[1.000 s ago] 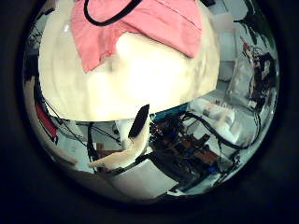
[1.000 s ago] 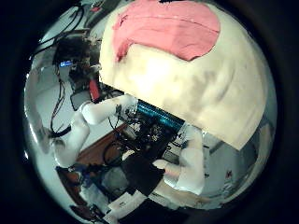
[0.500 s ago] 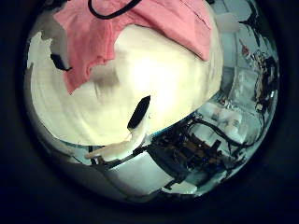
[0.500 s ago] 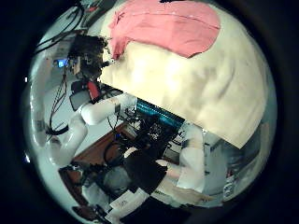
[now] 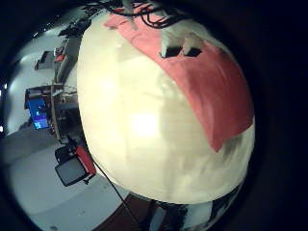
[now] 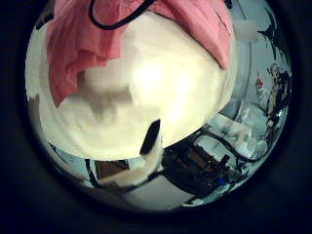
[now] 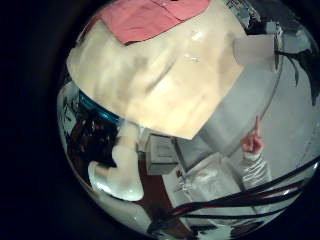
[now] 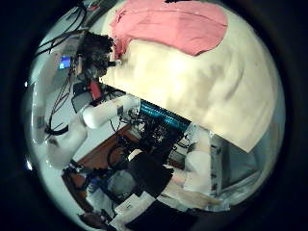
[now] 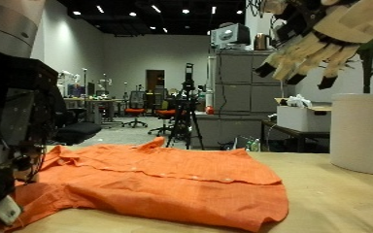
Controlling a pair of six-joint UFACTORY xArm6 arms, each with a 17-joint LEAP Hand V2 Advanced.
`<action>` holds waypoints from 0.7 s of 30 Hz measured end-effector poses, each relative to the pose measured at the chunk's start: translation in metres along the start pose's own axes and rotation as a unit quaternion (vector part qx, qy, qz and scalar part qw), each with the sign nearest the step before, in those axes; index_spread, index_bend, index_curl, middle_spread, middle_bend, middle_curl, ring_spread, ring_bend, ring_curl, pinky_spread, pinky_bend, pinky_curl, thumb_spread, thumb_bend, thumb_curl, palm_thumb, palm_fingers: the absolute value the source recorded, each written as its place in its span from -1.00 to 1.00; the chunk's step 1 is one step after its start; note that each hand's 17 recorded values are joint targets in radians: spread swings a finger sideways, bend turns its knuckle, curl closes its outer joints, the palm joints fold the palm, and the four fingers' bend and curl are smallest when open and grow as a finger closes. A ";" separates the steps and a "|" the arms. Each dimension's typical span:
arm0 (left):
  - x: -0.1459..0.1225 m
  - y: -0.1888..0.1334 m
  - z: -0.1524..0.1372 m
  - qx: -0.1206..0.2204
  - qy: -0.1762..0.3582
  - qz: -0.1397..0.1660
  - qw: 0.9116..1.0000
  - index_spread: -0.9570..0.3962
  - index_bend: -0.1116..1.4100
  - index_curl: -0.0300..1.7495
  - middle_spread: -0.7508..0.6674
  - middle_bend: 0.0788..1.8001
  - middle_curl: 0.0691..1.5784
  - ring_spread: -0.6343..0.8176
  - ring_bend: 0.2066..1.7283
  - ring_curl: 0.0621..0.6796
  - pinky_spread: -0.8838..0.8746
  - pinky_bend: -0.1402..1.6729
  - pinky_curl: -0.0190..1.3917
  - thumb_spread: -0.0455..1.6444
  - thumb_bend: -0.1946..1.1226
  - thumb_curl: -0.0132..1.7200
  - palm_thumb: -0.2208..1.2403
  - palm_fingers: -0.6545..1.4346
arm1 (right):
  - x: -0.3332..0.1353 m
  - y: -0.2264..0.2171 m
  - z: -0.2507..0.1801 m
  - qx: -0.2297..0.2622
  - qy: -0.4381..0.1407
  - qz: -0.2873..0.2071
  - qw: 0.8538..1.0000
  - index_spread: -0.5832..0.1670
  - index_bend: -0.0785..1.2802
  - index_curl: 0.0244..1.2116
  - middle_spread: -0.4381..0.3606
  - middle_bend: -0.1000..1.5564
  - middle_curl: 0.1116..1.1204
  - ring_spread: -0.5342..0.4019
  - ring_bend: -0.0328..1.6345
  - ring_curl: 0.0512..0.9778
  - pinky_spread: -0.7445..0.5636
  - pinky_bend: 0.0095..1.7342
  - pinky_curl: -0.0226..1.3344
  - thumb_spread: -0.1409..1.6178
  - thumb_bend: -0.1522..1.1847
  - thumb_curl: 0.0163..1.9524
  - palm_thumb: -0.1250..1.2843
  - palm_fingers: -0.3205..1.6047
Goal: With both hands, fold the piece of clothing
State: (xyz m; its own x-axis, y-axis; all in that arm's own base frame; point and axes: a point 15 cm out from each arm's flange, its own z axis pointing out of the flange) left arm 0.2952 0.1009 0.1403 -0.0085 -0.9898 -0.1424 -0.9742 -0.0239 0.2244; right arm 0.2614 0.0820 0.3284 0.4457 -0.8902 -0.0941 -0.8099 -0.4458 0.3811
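While the orange garment (image 9: 161, 180) lies spread flat on the surface (image 9: 335, 199), right hand (image 9: 319, 37) hangs above w/ fingers relaxed, apart; left hand (image 9: 12, 126) at garment's edge, fingers unclear.

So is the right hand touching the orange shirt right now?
No, the right hand hangs open in the air well above the table, clear of the orange shirt.

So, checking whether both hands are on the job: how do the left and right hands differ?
The left hand is down at the edge of the orange garment. The right hand is high above the table, clear of the garment. The right hand is open and empty. The left's hold cannot be told.
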 end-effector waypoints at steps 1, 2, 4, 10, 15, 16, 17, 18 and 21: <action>-0.001 -0.001 0.000 0.000 -0.005 -0.005 1.000 0.49 -0.57 -0.65 0.12 -0.42 -0.63 0.17 -0.50 -0.55 0.30 -0.44 -0.60 0.17 -0.74 -0.62 -0.33 -0.04 | 0.000 0.000 0.001 -0.004 0.000 0.000 1.000 -0.39 -0.62 -0.50 0.17 -0.65 -0.60 0.62 -0.57 -0.63 0.77 -0.66 -0.57 0.47 -0.80 -0.77 -0.48 -0.39; -0.002 -0.001 0.001 0.000 -0.009 -0.009 1.000 0.47 -0.57 -0.64 0.06 -0.36 -0.60 0.10 -0.49 -0.54 0.24 -0.44 -0.60 0.17 -0.74 -0.62 -0.32 0.03 | 0.000 0.000 0.002 -0.006 0.000 0.000 1.000 -0.39 -0.62 -0.50 0.17 -0.64 -0.60 0.61 -0.56 -0.63 0.77 -0.66 -0.57 0.47 -0.80 -0.77 -0.48 -0.39; -0.002 -0.003 0.001 0.002 -0.011 -0.015 1.000 0.40 -0.61 -0.64 -0.05 -0.23 -0.54 -0.12 -0.38 -0.48 0.05 -0.34 -0.58 0.18 -0.73 -0.62 -0.29 0.28 | -0.001 0.000 0.002 -0.006 0.001 -0.002 1.000 -0.38 -0.62 -0.49 0.16 -0.64 -0.60 0.61 -0.57 -0.63 0.77 -0.67 -0.57 0.48 -0.79 -0.77 -0.47 -0.37; 0.009 0.002 -0.005 -0.001 -0.003 -0.017 1.000 0.12 -0.56 -0.60 -0.34 -0.11 -0.39 -0.64 0.04 -0.08 -0.48 0.00 -0.44 0.28 -0.61 -0.58 0.05 0.68 | -0.014 -0.007 0.002 -0.006 0.012 -0.024 1.000 -0.37 -0.62 -0.49 0.13 -0.64 -0.58 0.59 -0.57 -0.64 0.77 -0.70 -0.58 0.50 -0.79 -0.77 -0.44 -0.35; 0.015 0.016 -0.013 -0.018 -0.006 -0.010 1.000 -0.11 -0.37 -0.48 -0.48 -0.06 -0.25 -0.75 0.22 0.22 -0.66 0.24 -0.30 0.31 -0.55 -0.50 0.28 0.71 | -0.021 -0.026 0.013 -0.010 0.019 -0.037 0.999 -0.36 -0.65 -0.51 0.12 -0.64 -0.58 0.49 -0.50 -0.61 0.75 -0.72 -0.58 0.52 -0.78 -0.76 -0.37 -0.31; 0.016 0.021 -0.015 -0.025 -0.007 -0.010 1.000 -0.14 -0.34 -0.46 -0.50 -0.06 -0.23 -0.76 0.25 0.26 -0.68 0.26 -0.29 0.31 -0.57 -0.49 0.29 0.69 | -0.022 -0.035 0.017 -0.007 0.022 -0.041 0.999 -0.34 -0.68 -0.53 0.10 -0.61 -0.57 0.44 -0.46 -0.60 0.73 -0.72 -0.58 0.52 -0.78 -0.76 -0.34 -0.28; 0.016 0.024 -0.018 -0.027 -0.007 -0.010 1.000 -0.18 -0.32 -0.44 -0.53 -0.05 -0.21 -0.77 0.27 0.29 -0.70 0.29 -0.27 0.31 -0.58 -0.48 0.31 0.68 | -0.023 -0.042 0.021 -0.008 0.023 -0.044 0.999 -0.33 -0.69 -0.54 0.09 -0.59 -0.55 0.39 -0.43 -0.58 0.72 -0.73 -0.58 0.52 -0.78 -0.76 -0.33 -0.27; 0.016 0.027 -0.023 -0.027 -0.008 -0.008 1.000 -0.21 -0.30 -0.42 -0.54 -0.05 -0.18 -0.78 0.29 0.32 -0.71 0.31 -0.26 0.31 -0.59 -0.47 0.31 0.67 | -0.024 -0.052 0.030 -0.017 0.025 -0.048 0.998 -0.31 -0.69 -0.55 0.08 -0.58 -0.55 0.35 -0.41 -0.57 0.71 -0.72 -0.58 0.52 -0.78 -0.75 -0.30 -0.27; 0.018 0.029 -0.033 -0.020 -0.012 0.011 1.000 -0.27 -0.25 -0.36 -0.58 -0.03 -0.13 -0.78 0.33 0.37 -0.72 0.36 -0.23 0.28 -0.63 -0.43 0.33 0.68 | -0.025 -0.071 0.055 -0.049 0.024 -0.051 0.997 -0.24 -0.69 -0.57 0.07 -0.56 -0.53 0.28 -0.37 -0.55 0.68 -0.71 -0.57 0.52 -0.77 -0.75 -0.24 -0.28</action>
State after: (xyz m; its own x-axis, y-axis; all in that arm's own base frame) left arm 0.2743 0.0773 0.1763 -0.0360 -0.9864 -0.1606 -0.9641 -0.0080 0.2654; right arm 0.2867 0.1312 0.2535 0.5430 -0.8344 -0.0945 -0.7195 -0.5203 0.4599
